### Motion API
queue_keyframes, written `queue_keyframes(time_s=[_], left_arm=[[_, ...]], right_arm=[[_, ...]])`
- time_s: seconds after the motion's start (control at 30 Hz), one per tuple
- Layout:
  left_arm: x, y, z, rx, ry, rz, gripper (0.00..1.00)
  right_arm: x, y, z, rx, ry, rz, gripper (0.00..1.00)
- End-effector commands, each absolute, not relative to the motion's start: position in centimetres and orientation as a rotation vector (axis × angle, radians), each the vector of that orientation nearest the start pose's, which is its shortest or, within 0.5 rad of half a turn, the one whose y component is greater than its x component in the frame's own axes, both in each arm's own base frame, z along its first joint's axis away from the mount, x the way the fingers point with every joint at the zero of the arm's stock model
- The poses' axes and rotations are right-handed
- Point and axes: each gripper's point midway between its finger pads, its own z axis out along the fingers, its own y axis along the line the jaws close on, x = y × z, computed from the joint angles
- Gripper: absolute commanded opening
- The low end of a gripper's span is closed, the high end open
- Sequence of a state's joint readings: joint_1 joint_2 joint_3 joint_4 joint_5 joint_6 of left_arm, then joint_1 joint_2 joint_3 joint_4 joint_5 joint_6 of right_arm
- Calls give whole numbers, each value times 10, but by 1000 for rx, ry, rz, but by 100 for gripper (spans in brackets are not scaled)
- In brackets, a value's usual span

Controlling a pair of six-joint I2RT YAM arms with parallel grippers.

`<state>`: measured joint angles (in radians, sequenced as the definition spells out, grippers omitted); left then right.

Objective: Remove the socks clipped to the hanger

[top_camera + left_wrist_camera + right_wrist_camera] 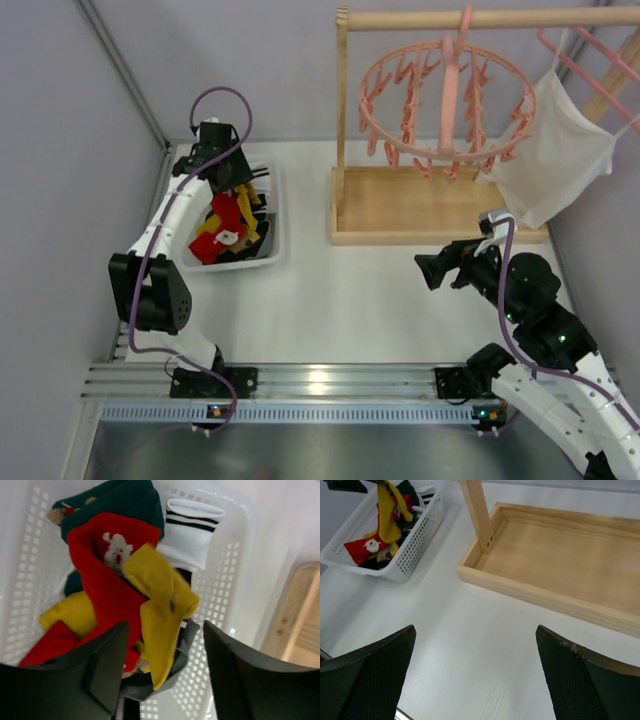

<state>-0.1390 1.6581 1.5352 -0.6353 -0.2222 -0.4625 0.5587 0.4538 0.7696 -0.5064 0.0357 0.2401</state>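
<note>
White tabletop [340, 300]; wooden rack [440, 205] upper right. Pegs on pink hanger [447, 100] look bare. Socks [110, 595] heaped in basket [277, 215], left. Left claw [165, 630] parted above them, yellow sock [160, 595] slack between. Right claw [476, 628] released, empty. Socks likely soft, light, limp: pinch bunched fabric.

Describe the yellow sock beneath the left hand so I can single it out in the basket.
Find the white perforated basket on the table's left side, with the left hand above it. Topmost in its sock pile, straight between that hand's fingers, is a folded mustard yellow sock. It overlaps the red Santa-print sock and sits higher than the other yellow sock at the pile's edge.
</note>
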Motion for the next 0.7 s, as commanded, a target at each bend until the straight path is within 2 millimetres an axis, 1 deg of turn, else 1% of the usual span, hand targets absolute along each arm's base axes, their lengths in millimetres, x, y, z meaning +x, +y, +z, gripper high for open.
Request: queue_keyframes(time_s=[0.0,0.07,0.1,0.13,0.17,0.2,0.23,0.27,0.3,0.33,0.4,0.43,0.5,0.53,0.57,0.6,0.63,0.67], left_arm=[[443,-36,242,-480,2187,-45,74],[432,-31,258,-489,2145,-36,86],[427,-30,266,-488,2128,-38,89],[421,-28,268,-486,2125,-36,90],[411,-29,282,-476,2094,-59,91],[405,-29,289,-467,2080,-74,98],[396,-30,288,-457,2085,-80,98],[382,-31,304,-431,2049,-105,98],[373,-29,308,-423,2042,-108,98],[355,-28,314,-403,2029,-112,98],[336,-29,318,-365,2026,-132,98],[321,-28,325,-337,2004,-134,98],[303,-30,319,-297,2025,-148,98],[290,-29,328,-270,1994,-157,98],[282,-34,322,-238,2002,-183,98],[276,-37,322,-213,1996,-200,98],[264,-37,330,-188,1957,-217,98],[257,-40,331,-168,1947,-238,98]], right_arm=[[200,127,275,-240,1771,547,99],[203,126,271,-229,1787,537,99],[203,126,269,-227,1793,534,100],[205,126,269,-218,1797,531,99],[205,126,268,-211,1801,532,100],[206,126,267,-199,1801,535,100],[208,123,268,-176,1797,523,99],[209,121,268,-159,1794,515,100],[211,119,268,-135,1792,508,99],[213,113,268,-110,1788,479,100],[214,109,269,-87,1788,461,99],[215,107,270,-79,1787,448,99],[215,103,271,-72,1786,430,99],[216,102,272,-67,1782,424,99],[215,99,272,-62,1785,407,99],[215,97,273,-63,1787,398,100],[215,95,273,-66,1791,382,99],[214,93,272,-82,1799,362,99]])
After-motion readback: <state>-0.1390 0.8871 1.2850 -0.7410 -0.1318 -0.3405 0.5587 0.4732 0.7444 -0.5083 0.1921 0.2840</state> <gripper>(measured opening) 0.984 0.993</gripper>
